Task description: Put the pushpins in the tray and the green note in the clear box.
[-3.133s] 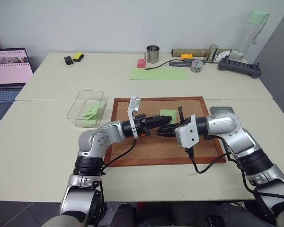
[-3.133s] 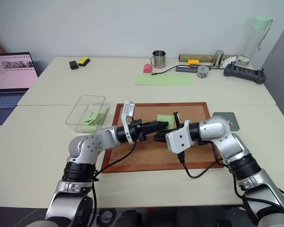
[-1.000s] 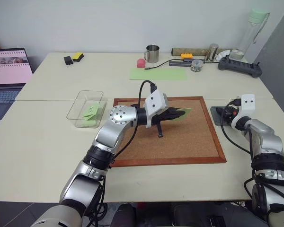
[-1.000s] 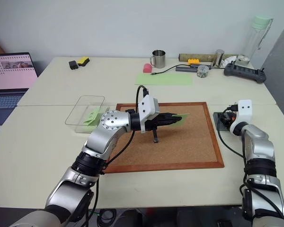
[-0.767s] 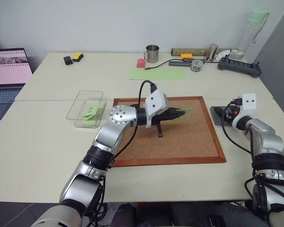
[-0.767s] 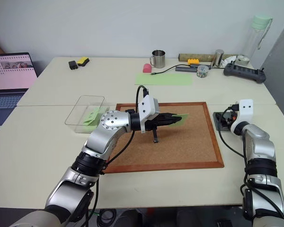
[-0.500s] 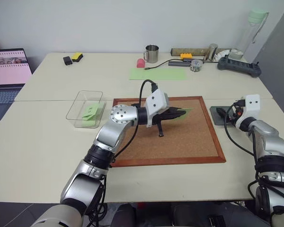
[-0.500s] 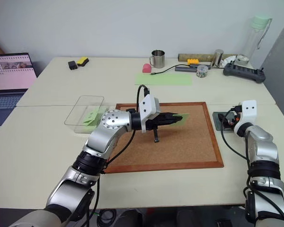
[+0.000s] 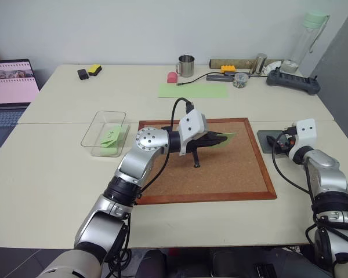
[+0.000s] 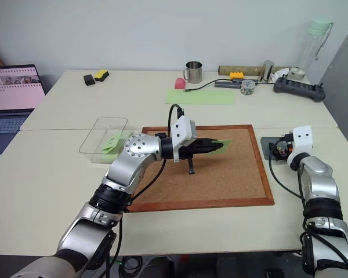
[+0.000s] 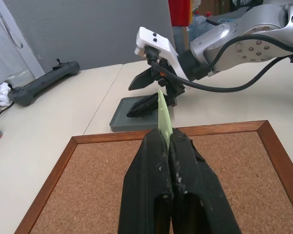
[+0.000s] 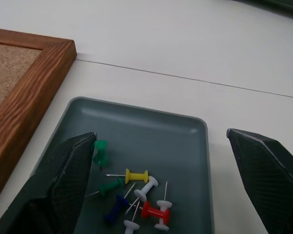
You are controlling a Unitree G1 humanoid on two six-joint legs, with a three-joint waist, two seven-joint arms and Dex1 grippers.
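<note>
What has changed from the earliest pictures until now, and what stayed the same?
The right gripper went from the corkboard to the tray and now stands open over the pushpins lying there. The left gripper took the green note from the right gripper and holds it pinched. The clear box and the notes already in it have not moved.

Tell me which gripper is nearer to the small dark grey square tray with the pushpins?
Right. The right gripper hangs open directly over the dark grey tray. The left gripper is over the wood-framed corkboard, shut on the light-green paper note.
</note>
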